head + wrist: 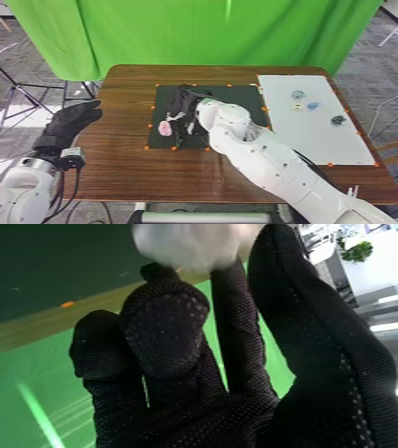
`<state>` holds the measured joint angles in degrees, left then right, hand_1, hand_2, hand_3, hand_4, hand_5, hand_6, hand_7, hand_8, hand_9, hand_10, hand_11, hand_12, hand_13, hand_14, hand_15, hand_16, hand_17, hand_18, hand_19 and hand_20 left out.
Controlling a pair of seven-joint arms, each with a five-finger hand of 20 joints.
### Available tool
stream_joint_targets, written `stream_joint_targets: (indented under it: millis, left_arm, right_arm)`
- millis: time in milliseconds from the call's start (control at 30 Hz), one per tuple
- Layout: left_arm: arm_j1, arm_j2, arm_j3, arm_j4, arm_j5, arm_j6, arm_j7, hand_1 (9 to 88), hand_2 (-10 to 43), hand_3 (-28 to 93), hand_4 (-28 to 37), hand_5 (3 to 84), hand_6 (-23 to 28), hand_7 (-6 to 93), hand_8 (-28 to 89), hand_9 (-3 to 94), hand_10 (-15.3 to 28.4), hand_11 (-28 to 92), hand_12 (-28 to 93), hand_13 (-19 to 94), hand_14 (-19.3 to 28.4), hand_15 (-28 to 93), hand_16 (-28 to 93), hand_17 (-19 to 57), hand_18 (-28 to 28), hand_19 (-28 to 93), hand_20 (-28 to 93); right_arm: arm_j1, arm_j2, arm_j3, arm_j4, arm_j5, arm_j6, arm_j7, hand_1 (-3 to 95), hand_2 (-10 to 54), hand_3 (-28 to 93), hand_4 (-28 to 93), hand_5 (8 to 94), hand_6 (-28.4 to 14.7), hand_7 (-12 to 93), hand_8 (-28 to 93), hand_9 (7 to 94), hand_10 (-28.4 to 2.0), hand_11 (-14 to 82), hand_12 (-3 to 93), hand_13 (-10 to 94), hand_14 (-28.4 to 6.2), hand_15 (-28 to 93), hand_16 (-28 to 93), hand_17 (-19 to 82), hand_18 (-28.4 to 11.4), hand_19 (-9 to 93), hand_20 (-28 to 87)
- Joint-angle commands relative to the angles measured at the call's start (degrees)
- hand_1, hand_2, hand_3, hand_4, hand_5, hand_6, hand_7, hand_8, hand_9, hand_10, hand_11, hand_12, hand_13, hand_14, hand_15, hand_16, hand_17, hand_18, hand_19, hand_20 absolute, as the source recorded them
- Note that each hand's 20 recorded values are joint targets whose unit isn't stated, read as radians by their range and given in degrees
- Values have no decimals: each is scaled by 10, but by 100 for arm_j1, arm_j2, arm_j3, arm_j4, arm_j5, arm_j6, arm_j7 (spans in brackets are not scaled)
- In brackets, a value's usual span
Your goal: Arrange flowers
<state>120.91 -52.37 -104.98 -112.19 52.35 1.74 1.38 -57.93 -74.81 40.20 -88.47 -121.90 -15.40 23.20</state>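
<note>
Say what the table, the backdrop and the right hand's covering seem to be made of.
The table looks like smooth wood, possibly laminate, given its brown grain streaks. The backdrop seems matte fabric, hanging in folds. The right hand wears woven-looking black fabric; its small pale dots may be rubbery.

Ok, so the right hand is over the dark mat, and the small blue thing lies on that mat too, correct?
Not quite: the head view shows the small blue thing on the white board. The right hand is over the dark mat.
</note>
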Motion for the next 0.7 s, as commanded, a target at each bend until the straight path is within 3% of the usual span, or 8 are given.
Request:
stream_joint_targets:
  millis: [33,167,233,467,600,700]
  left_arm:
    - [34,-33,-12,-17,-5,-90,-95,292,35,624,-197,446,23,141,-79,446,139,212,116,350,175,137,0,26,113,92,125]
    - [62,-60,11,-29,3,-96,-49,294,35,622,-197,446,22,141,-80,447,139,212,117,349,174,137,0,26,113,92,125]
    - [85,-84,-33,-42,7,-104,-91,294,35,621,-197,446,22,141,-80,447,139,212,116,349,174,136,0,26,113,92,125]
    - [288,-161,-164,-117,-6,-2,-50,295,35,620,-197,446,21,142,-80,448,139,212,116,350,174,137,0,26,113,92,125]
    - [292,-199,-144,-119,7,-2,-46,296,35,619,-196,447,21,142,-80,448,139,213,117,351,173,137,0,26,113,92,125]
    - [288,-224,-140,-130,44,-24,-64,297,36,619,-197,448,20,142,-81,448,138,212,116,350,173,136,0,26,113,92,125]
  right_arm:
    - [29,237,391,-521,200,-126,70,451,-95,644,-191,601,43,123,-91,618,-161,81,138,867,-29,568,307,579,-127,932,470]
    - [-132,701,911,-1010,295,143,47,448,-95,640,-190,597,42,120,-91,615,-162,80,136,867,-29,567,307,579,-127,932,469]
    - [-216,992,1257,-1197,297,331,78,446,-95,639,-188,594,41,118,-90,615,-162,81,136,868,-29,565,306,579,-127,932,467]
    - [-844,2108,2499,-1580,161,740,408,429,-95,638,-183,555,27,105,-84,588,-156,79,142,867,-31,564,307,573,-133,932,470]
    - [-1383,2408,3272,-1477,162,681,599,386,-95,623,-196,504,-3,82,-69,557,-161,75,147,854,-34,570,308,561,-138,932,475]
    - [-1881,2570,3774,-1422,268,666,740,273,-95,573,-205,472,-24,50,-55,522,-178,67,148,836,-48,575,303,541,-154,931,475]
